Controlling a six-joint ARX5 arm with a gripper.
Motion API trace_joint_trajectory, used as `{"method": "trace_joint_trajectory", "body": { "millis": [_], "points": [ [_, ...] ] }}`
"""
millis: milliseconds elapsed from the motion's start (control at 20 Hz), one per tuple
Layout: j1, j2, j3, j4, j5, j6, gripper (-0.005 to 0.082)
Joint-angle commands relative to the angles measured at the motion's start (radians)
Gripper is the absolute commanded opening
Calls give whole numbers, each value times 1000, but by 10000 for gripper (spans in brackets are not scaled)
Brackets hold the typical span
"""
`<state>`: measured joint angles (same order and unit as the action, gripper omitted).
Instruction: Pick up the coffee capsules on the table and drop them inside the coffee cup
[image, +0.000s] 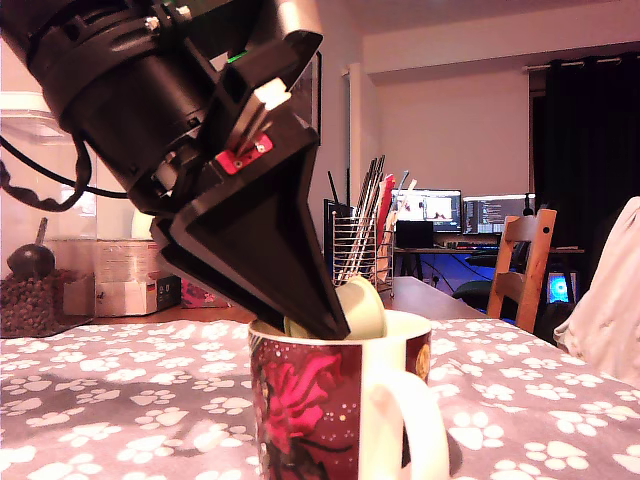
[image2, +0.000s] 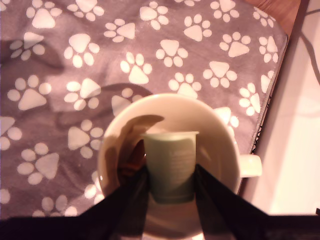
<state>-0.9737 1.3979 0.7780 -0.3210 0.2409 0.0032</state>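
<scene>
Holding: the end effector (image2: 171, 182) grips a pale green coffee capsule (image2: 171, 167) between its two dark fingers (image2: 129, 192), clamped on the pod's sides
Capsule position: over the mouth of the coffee cup (image2: 220, 125), rim end pointing away from the wrist; in the exterior view the pod (image: 362, 308) sits just at the cup's lip, partly above it
Capsule look: light green, tapered body with a wider flat rim, not copper-toned in these frames
Cup: big mug (image: 330, 400), white inside, dark red outside with a bright pink rose, white handle (image: 410, 420) facing the camera in the exterior view
Inside the cup: a brownish shape (image2: 134, 159) lies against the inner wall beside the held pod; what it is cannot be told
Arm: the black arm comes down from the exterior view's left, tilted, its tip dipping into the cup's opening
Worktop: grey cloth with white paw prints (image2: 65, 65), the cup standing near its edge
Background: wire mesh holder (image: 362, 245) with pens behind the cup, wooden chair (image: 525, 265) at the exterior view's right
</scene>
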Motion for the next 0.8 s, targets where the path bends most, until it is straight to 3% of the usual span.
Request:
{"method": "trace_joint_trajectory", "body": {
  "millis": [0,150,400,750],
  "points": [
    [-4,16,10,7,2,-2,42],
    [-4,16,10,6,2,-8,99],
    [-4,16,10,7,2,-30,416],
    [-4,14,10,6,5,-30,429]
  ]
}}
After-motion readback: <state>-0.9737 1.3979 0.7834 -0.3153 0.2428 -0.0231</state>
